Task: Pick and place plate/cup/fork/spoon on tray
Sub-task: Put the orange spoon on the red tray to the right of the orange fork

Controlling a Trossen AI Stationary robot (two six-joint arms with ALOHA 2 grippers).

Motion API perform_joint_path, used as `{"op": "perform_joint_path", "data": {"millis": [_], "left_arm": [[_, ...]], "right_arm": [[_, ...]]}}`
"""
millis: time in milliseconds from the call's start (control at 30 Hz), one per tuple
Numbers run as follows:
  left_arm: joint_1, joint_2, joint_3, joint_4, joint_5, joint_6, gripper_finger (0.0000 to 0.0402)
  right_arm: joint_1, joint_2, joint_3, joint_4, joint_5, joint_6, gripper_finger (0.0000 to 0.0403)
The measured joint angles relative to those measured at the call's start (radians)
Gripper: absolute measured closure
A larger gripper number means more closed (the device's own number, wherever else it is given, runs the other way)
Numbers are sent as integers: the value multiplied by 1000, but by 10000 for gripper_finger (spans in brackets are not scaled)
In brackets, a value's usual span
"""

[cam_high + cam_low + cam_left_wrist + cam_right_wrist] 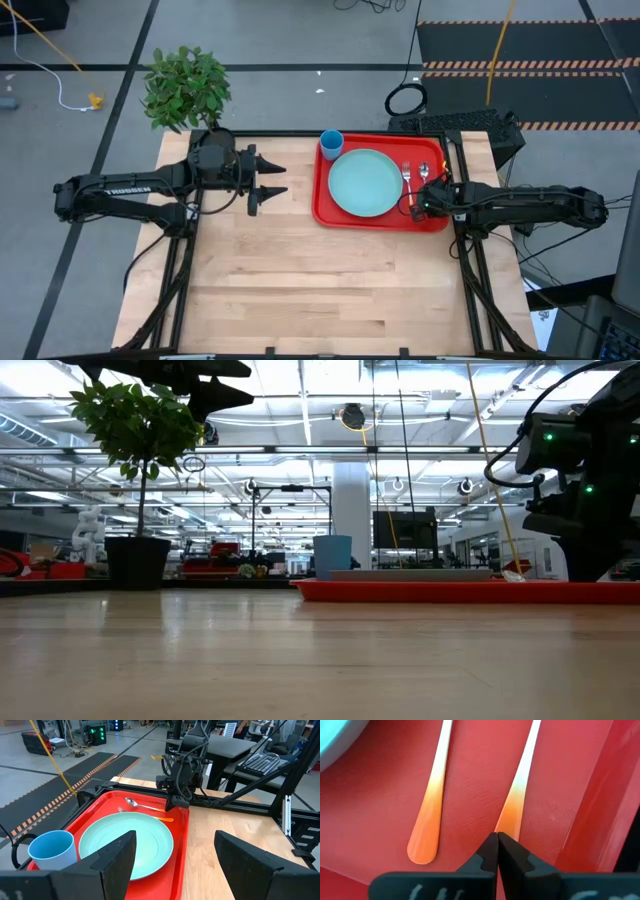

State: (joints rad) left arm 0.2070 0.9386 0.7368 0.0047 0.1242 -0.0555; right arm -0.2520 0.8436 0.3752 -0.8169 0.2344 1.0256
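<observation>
We see the tray (pixel 322 185), a glossy red plastic rectangle with rounded corners and a raised rim, lying on the pale, grainy wooden bench (pixel 300 270). Everything else we place from it.

Near the tray's middle rests the plate (pixel 366 183), a smooth, plain round dish of pale teal. In one far corner of the tray stands the cup (pixel 331 145), a small bright blue cylinder, just beside the plate's edge. On the tray's strip between the plate and the right arm lie the fork (pixel 407 178) and the spoon (pixel 425 172), side by side and nearly parallel, their slim silver stems fading into flat, rounded orange handle ends; the fork is the nearer to the plate.

The right pincer (pixel 497 840) sits low over the tray's lightly textured floor, its dark fingers pressed together into a closed point right at the spoon's orange tip (pixel 512 822); whether it touches we cannot tell.

The left pincer (pixel 270 180) hovers over bare bench beside the tray's opposite short side, its two tapering black fingers spread apart and holding nothing.

Beyond the bench's far corner on that side stands a leafy green plant (pixel 186 88) in a dark pot.
</observation>
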Motion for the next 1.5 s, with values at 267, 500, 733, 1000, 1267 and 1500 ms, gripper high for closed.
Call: {"op": "perform_joint_path", "data": {"millis": [267, 500, 733, 1000, 1267, 1500], "left_arm": [[0, 0, 0, 0, 0, 0, 131], [0, 0, 0, 0, 0, 0, 131], [0, 0, 0, 0, 0, 2, 131], [0, 0, 0, 0, 0, 2, 131], [0, 0, 0, 0, 0, 2, 131], [0, 0, 0, 0, 0, 2, 131]], "right_arm": [[0, -9, 0, 5, 1, -15, 403], [0, -37, 0, 13, 26, -21, 403], [0, -40, 0, 2, 22, -24, 403], [0, -40, 0, -35, -7, -20, 403], [0, -40, 0, -46, -7, -20, 403], [0, -40, 0, -63, -5, -17, 403]]}}
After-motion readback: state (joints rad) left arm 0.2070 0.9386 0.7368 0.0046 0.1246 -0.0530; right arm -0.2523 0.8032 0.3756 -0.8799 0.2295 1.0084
